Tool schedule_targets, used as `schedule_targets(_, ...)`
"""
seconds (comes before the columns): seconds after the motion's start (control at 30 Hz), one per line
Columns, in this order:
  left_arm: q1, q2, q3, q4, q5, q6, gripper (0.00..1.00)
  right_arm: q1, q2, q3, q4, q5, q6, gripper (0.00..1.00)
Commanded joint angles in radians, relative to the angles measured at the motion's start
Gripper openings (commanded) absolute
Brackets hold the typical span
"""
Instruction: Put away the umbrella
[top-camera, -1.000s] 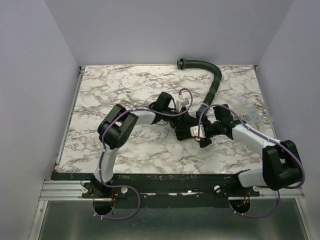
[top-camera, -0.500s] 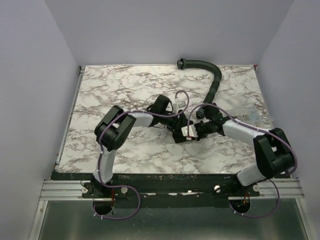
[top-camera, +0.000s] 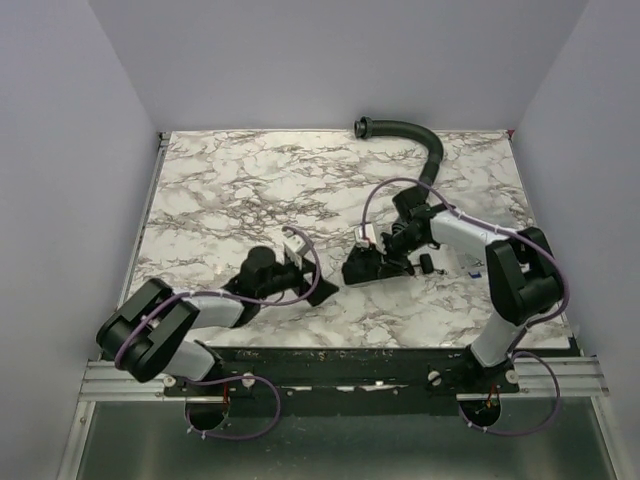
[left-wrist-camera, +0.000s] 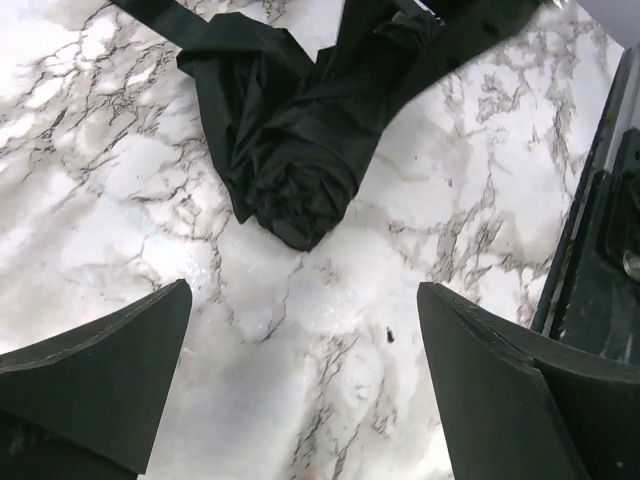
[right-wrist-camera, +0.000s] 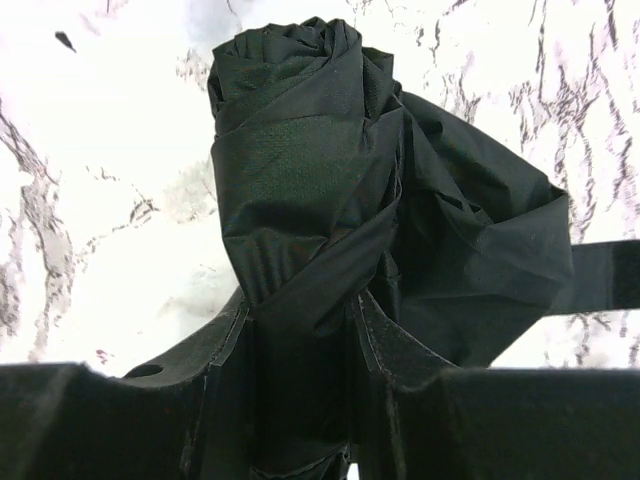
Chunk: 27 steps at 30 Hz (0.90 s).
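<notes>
The umbrella (right-wrist-camera: 300, 150) is being gripped as a short, rolled black bundle by the right gripper (right-wrist-camera: 300, 335), whose 2 fingers are being pressed against the bundle's sides near 1 end. In the top view the bundle appears to be resting on the marble table (top-camera: 220, 190), right of centre and close to the near end of the ribbed hose (top-camera: 430, 160) running from the far edge. The left gripper (left-wrist-camera: 303, 292) is being held spread wide and empty near the table's front edge, with the bundle's rolled tip lying ahead of it and nothing between its fingers. The canopy is being contained only partly: loose folds are spilling out on 1 side, and a flat strap (right-wrist-camera: 605, 275) is trailing away unfastened. The step in hand is being judged as the tidying of the collapsed umbrella, with the fastening not yet done. For the next move, the strap would probably need to be caught by the left gripper, drawn around the loose folds and secured while the bundle is being steadied by the right.
</notes>
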Motion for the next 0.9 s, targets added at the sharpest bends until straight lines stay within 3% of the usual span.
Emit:
schedule_targets(0.0, -0.003, 0.046, -0.181, 0.515, 0.145, 0.14, 0.91, 0.002, 0.188, -0.052, -0.327, 0.031, 0.189, 0.06)
schedule_targets(0.1, -0.15, 0.052, -0.275, 0.633, 0.034, 0.426, 0.9, 0.002, 0.232, -0.043, -0.318, 0.029, 0.219, 0.06)
schedule_targets(0.23, -0.336, 0.027, -0.182, 0.353, -0.172, 0.733, 0.92, 0.001, 0.279, -0.018, -0.335, 0.028, 0.224, 0.06)
schedule_targets(0.4, -0.376, 0.11, -0.052, 0.214, -0.292, 0.936, 0.94, 0.001, 0.3, -0.003, -0.337, 0.042, 0.223, 0.06)
schedule_targets(0.7, -0.376, 0.302, 0.139, 0.079, -0.248, 1.055, 0.92, 0.002, 0.306, 0.008, -0.339, 0.053, 0.218, 0.06)
schedule_targets(0.83, -0.376, 0.335, 0.193, -0.011, -0.176, 1.012, 0.77, 0.002, 0.309, 0.023, -0.335, 0.036, 0.221, 0.08)
schedule_targets(0.87, -0.376, 0.342, 0.208, -0.044, -0.153, 0.99, 0.67, 0.002, 0.309, 0.025, -0.331, 0.031, 0.222, 0.09)
